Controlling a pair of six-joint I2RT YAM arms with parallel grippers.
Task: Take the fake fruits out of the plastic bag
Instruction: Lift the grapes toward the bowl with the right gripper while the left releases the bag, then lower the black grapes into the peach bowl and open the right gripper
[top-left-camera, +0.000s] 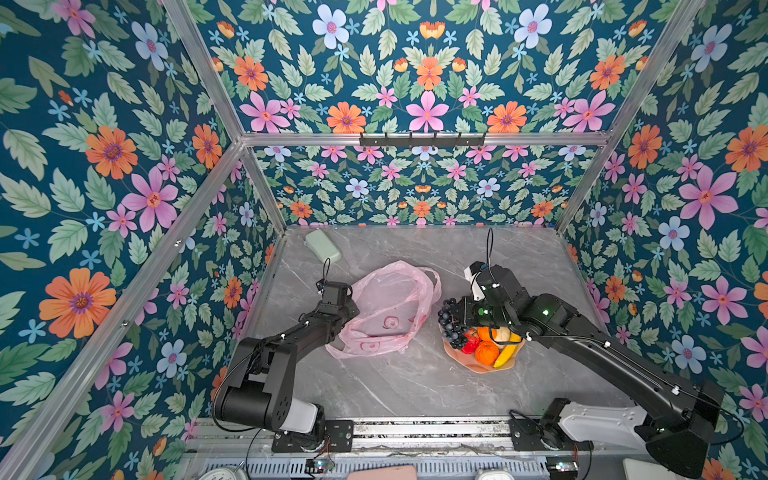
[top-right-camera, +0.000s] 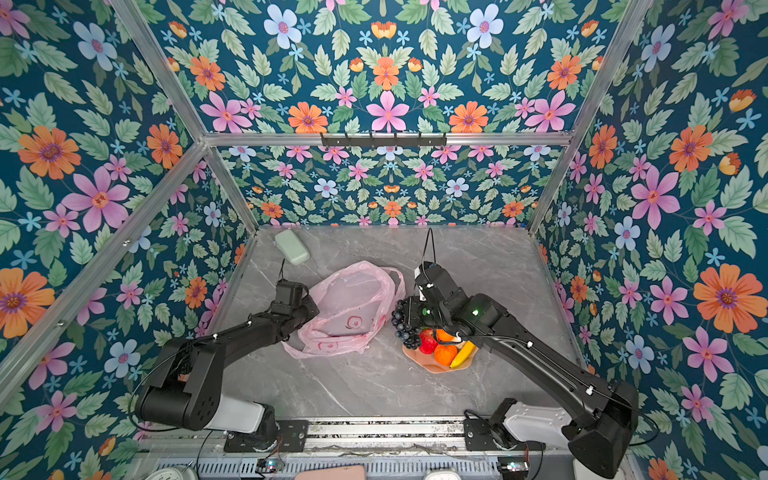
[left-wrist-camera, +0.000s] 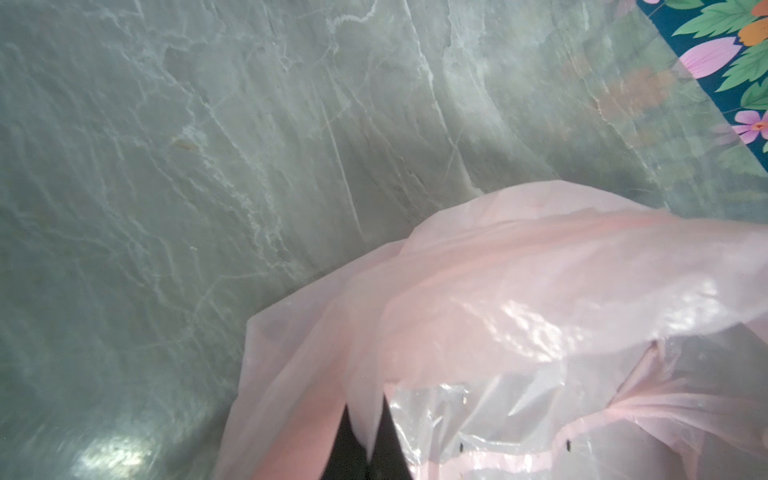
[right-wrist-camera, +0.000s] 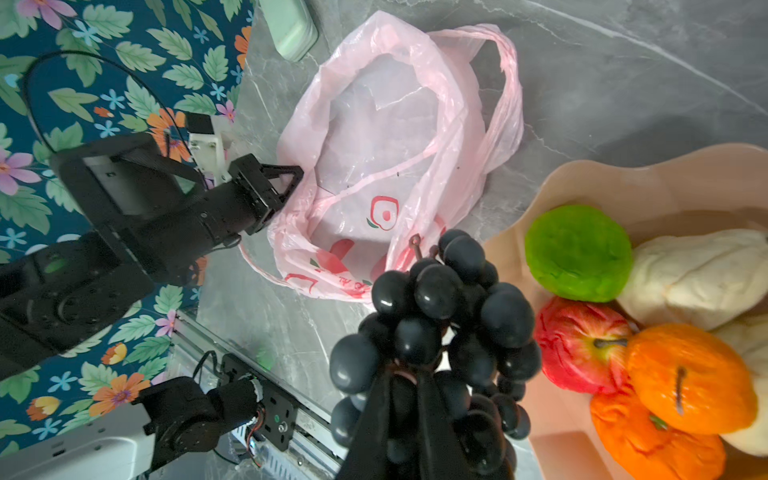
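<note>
The right pincer (right-wrist-camera: 405, 388) is clamped on the dark grape bunch (right-wrist-camera: 436, 328), its black fingers (right-wrist-camera: 432, 419) buried among the grapes. The bunch hangs just beside the wavy rim of the peach bowl (right-wrist-camera: 615, 187), between the bowl and the pink plastic bag (right-wrist-camera: 386, 137). In the bowl lie a bumpy green fruit (right-wrist-camera: 577, 253), a red apple (right-wrist-camera: 582, 345), two oranges (right-wrist-camera: 690, 378) (one partly under the other) and cream lumpy pieces (right-wrist-camera: 698, 278). The bag lies slack and open on the grey desk (right-wrist-camera: 623, 62). The left pincer (right-wrist-camera: 291, 178) meets the bag's edge on the side away from the bowl. A pale green box (right-wrist-camera: 291, 25) sits beyond the bag, farthest from the bowl.
</note>
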